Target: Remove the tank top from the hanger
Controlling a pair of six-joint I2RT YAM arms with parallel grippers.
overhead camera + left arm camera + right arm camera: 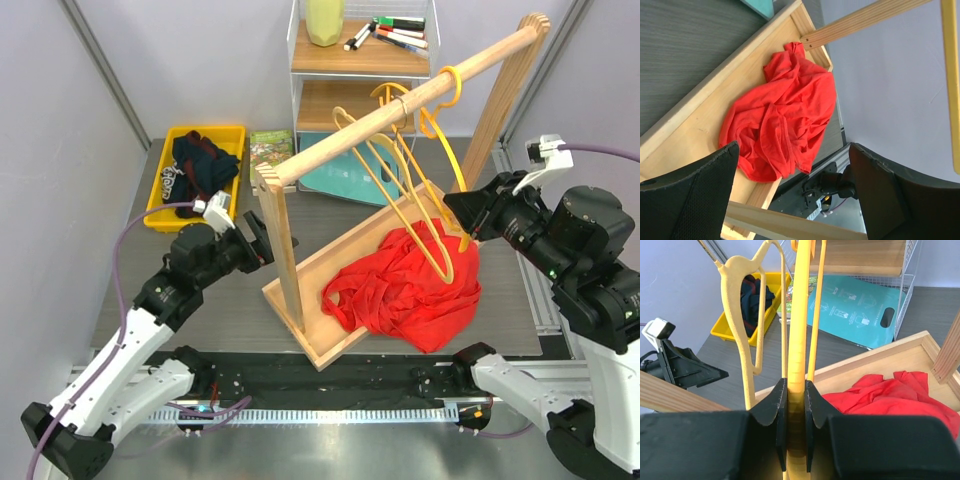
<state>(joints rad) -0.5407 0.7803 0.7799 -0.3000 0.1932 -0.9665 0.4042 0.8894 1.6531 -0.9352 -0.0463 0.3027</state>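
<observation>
The red tank top (405, 285) lies crumpled on the wooden rack's base board (330, 345), off the hangers' shoulders. It also shows in the left wrist view (785, 110) and the right wrist view (895, 390). A bright yellow hanger (447, 140) and a pale yellow hanger (395, 185) hang from the rail (400, 100). The pale hanger's lower end overlaps the cloth. My right gripper (470, 228) is shut on the bright yellow hanger's arm (800, 315). My left gripper (262, 240) is open and empty beside the rack's left post (285, 260).
A yellow bin (165, 150) with dark clothes sits at the back left, with a green packet (270, 148) and a teal board (340, 170) beside it. A wire shelf (395, 60) with markers stands behind the rack.
</observation>
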